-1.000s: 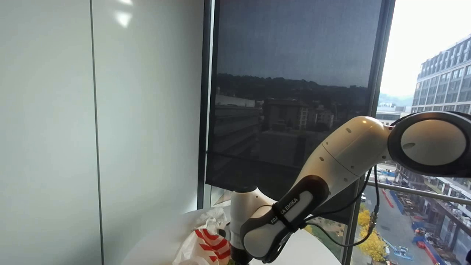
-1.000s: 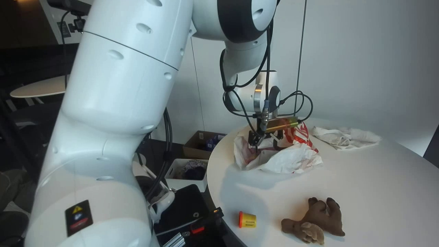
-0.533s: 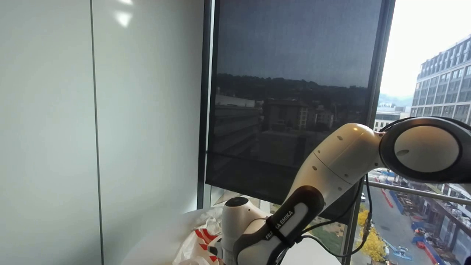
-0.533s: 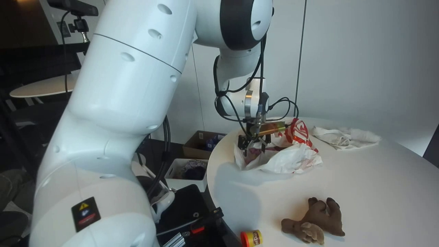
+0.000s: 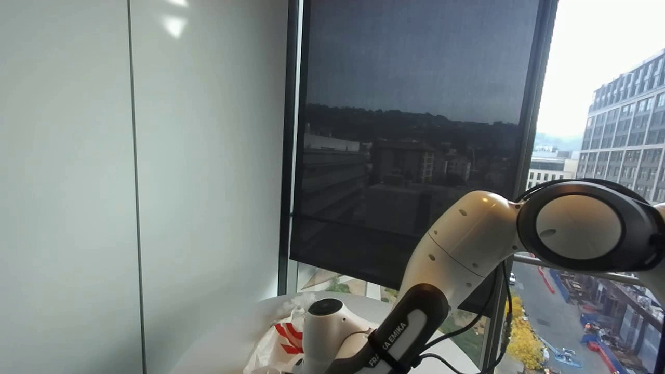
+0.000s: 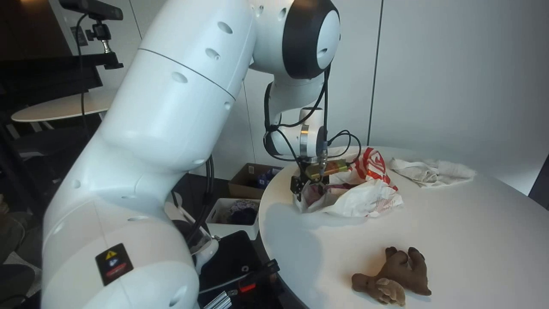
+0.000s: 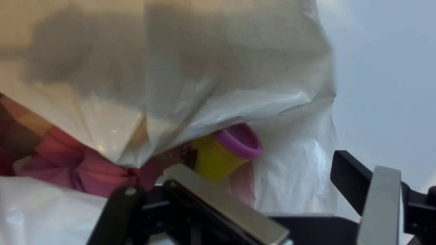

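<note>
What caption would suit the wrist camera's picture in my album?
Fingers spread open at a white bag, a purple-rimmed yellow tub peeking from under its fold.

1. The table (image 6: 467, 231) is white, its edge rounded.
2. A bag (image 6: 364, 201), white and red, lies crumpled, mouth open.
3. A bunched, off-white cloth (image 6: 433, 172) lies near the bag.
4. A brown plush toy (image 6: 401, 271) lies well apart from both.
</note>
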Controlling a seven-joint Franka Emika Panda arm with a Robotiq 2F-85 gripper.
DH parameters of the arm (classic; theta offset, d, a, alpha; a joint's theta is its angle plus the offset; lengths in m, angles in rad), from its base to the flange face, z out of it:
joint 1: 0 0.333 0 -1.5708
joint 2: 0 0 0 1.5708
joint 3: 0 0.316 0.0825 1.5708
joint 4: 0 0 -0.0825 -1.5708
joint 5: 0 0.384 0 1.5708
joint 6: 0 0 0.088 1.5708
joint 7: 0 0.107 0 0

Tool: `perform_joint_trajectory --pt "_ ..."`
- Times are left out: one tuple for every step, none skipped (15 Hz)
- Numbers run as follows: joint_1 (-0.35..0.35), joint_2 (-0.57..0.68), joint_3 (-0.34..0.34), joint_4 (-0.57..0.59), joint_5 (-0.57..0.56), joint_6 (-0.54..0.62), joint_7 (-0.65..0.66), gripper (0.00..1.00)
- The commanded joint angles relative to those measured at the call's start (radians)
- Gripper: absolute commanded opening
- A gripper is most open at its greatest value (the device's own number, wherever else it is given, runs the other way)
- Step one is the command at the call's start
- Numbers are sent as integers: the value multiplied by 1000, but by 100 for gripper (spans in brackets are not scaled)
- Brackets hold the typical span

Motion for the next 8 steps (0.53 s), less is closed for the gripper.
perform_joint_trajectory --pt "12 44 -17 50 -38 25 -1 100" --pt "15 52 -22 57 -46 26 -1 100" --pt "19 61 -28 64 -54 28 5 100" --pt "15 71 -27 71 -58 28 -2 100" --pt "17 78 -31 76 -68 31 -3 100" --pt "18 85 -34 82 -75 31 -1 100" --pt "17 92 -34 87 -80 34 -3 75" --pt "12 96 -31 91 -80 35 -7 73"
